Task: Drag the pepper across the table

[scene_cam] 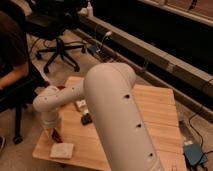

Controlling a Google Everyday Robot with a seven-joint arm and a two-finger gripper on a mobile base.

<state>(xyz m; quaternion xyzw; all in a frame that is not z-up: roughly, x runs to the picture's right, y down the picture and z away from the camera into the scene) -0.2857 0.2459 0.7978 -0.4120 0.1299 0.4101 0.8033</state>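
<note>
The table (150,115) is a low light wood-plank top. My white arm reaches across it from the lower right, with its wrist bending down at the near-left corner. The gripper (51,132) points down at the tabletop there, mostly hidden behind the wrist. The pepper (57,136), small, slender and dark red, is held between the gripper's fingers.
A pale square pad (62,150) lies close to the table's front-left edge, just below the pepper. A small dark object (86,119) and a white item (80,105) sit mid-table beside the arm. A seated person (12,55) and office chairs (57,30) stand to the left.
</note>
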